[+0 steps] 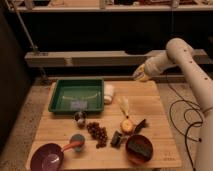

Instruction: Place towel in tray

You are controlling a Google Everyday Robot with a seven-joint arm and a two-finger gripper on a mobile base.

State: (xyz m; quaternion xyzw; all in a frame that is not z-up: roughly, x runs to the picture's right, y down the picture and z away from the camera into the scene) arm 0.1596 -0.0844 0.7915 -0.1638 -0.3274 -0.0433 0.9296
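The towel (77,141) lies as a small grey-blue lump on the table (155,112), near the front left, outside the tray (55,97). An orange-red handle (69,147) touches it at 8 o'clock and runs down to the purple bowl (47,157). At 2 o'clock from the towel, close by, sits a cluster of small brown beads or berries (97,133). At 12 o'clock, just beyond a small dark-and-white object (80,118), stands the green tray with a pale patch (77,105) on its floor. A white roll (108,93) sits against the tray's right rim.

At 3 o'clock from the towel are the orange fruit (127,125) and dark pieces beside it, and at 4 o'clock the brown bowl (139,149).

The gripper (140,74) hangs at 1 o'clock, well apart from the towel, above the table's far right edge. It is closed and carries nothing that can be seen.
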